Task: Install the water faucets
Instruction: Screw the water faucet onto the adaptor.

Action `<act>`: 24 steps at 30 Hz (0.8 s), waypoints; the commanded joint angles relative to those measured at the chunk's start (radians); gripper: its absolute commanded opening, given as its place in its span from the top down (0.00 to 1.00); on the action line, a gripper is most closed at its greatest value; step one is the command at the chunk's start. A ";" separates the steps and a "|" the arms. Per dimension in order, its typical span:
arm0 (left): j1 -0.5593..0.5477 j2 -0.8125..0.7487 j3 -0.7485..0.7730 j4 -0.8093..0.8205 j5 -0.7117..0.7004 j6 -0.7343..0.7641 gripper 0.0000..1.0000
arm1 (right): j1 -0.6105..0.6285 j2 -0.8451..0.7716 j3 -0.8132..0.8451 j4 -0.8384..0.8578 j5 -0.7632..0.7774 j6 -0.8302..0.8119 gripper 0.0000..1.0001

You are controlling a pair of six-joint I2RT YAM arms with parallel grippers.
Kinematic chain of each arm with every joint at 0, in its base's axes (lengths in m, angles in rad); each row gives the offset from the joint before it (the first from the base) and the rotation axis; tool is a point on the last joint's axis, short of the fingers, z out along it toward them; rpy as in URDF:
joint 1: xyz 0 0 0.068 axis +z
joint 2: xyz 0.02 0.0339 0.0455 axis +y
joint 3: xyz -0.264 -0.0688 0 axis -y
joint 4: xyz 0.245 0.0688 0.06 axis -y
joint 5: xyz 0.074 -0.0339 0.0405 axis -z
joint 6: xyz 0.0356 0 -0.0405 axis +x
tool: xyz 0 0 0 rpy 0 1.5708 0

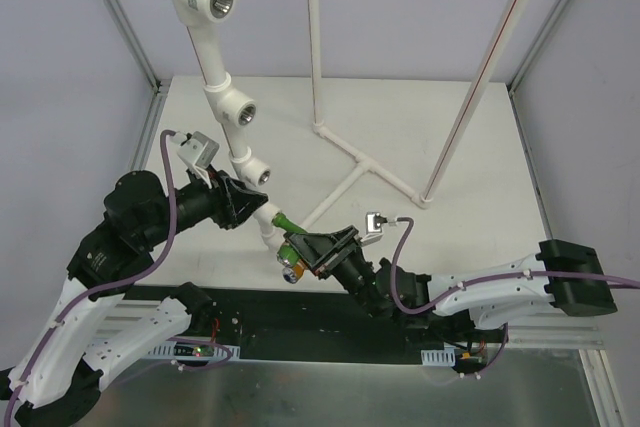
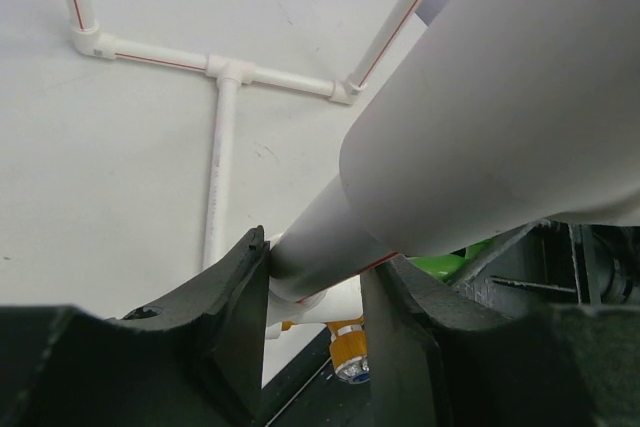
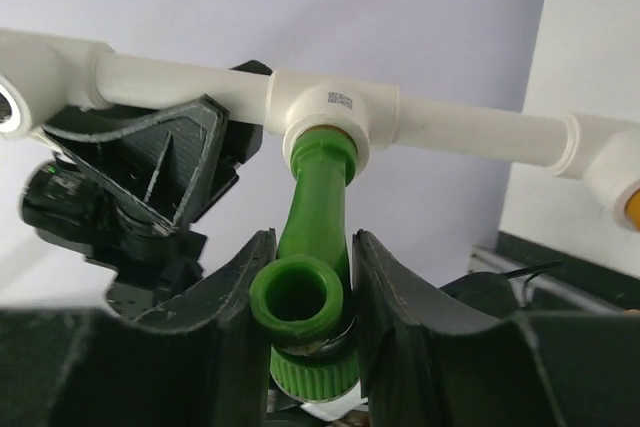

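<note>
Right wrist view: right gripper [image 3: 313, 242] is opening around the green faucet [image 3: 315, 202], stem nosed into the tee fitting [image 3: 325, 117]. Looks like light, stiff, slick plastic, so I'd grip the fat body, not the lever. Left gripper [image 2: 320, 257] is closed around the white pipe [image 2: 480, 127].

My left arm [image 1: 100, 247] rises from its base with the elbow bent, the wrist pointing to the right. My left gripper [image 1: 258, 207] is closed on the pipe [image 2: 320, 247]. My right arm [image 1: 480, 292] lies low and stretches to the left. My right gripper [image 1: 298, 252] is opening around the green faucet [image 3: 318, 197].
</note>
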 commanded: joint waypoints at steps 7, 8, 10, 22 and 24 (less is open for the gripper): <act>0.002 0.032 -0.016 -0.047 -0.021 -0.095 1.00 | 0.007 -0.071 -0.057 0.270 -0.026 0.263 0.34; 0.002 0.032 -0.018 -0.045 -0.022 -0.095 1.00 | 0.007 -0.074 -0.072 0.291 -0.027 0.239 0.30; 0.002 0.035 -0.018 -0.044 -0.024 -0.095 1.00 | 0.009 -0.094 -0.109 0.307 -0.027 0.217 0.01; 0.002 0.046 -0.015 -0.041 -0.021 -0.091 1.00 | 0.009 -0.525 -0.238 -0.257 0.154 -0.395 0.00; 0.002 0.046 -0.016 -0.041 -0.019 -0.091 1.00 | 0.006 -0.582 -0.229 -0.340 0.186 -0.691 0.00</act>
